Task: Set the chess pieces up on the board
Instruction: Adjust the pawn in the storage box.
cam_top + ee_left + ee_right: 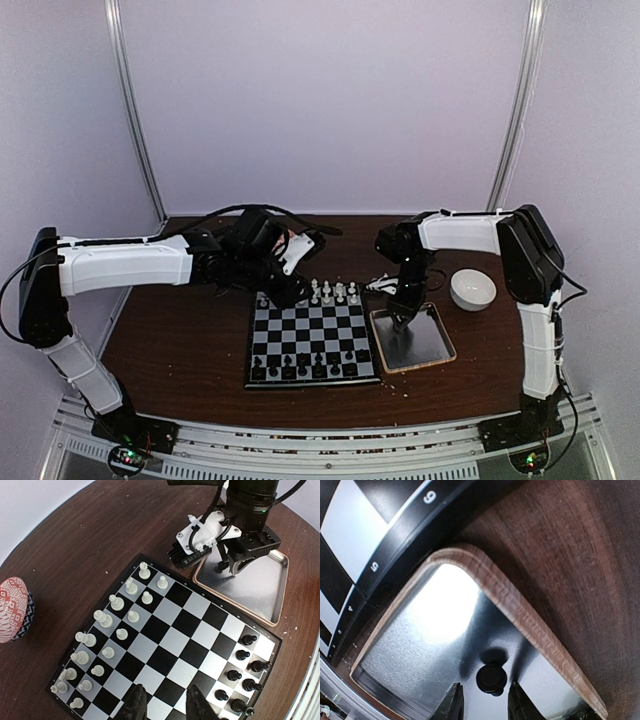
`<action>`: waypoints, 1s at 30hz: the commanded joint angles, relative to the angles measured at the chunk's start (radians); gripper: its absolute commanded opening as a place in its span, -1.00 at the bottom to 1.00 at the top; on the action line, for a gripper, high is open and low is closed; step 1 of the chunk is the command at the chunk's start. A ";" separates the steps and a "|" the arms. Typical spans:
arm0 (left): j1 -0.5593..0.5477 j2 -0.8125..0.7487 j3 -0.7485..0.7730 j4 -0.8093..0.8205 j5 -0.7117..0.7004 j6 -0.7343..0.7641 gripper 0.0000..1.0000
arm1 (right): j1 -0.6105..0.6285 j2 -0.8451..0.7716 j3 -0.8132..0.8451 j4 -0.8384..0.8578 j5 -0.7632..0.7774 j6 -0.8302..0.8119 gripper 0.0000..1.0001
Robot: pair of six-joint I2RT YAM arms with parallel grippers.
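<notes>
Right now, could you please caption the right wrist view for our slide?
Right fingers straddle a black chess piece in the wood-rimmed metal tray, beside the numbered board.

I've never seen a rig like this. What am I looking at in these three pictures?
Two robot arms, each ending in a two-finger gripper. One picture looks down from above; the other two come from wrist cameras. On the table: a chessboard with white pieces and black pieces along opposite edges, a metal tray, a white bowl, a patterned bowl. The left gripper is open above the board, holding nothing. The right gripper straddles one black piece in the tray, jaws open.
</notes>
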 commanded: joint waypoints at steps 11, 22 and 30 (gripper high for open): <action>0.005 0.004 -0.012 0.047 0.012 -0.011 -0.44 | 0.005 -0.037 0.014 -0.078 -0.175 -0.013 -0.37; 0.005 -0.001 -0.019 0.046 0.011 -0.011 -0.44 | -0.011 -0.049 0.123 -0.198 -0.376 -0.128 -0.37; 0.005 -0.004 -0.023 0.046 0.009 -0.011 -0.44 | -0.012 -0.102 0.091 -0.099 -0.032 -0.234 -0.31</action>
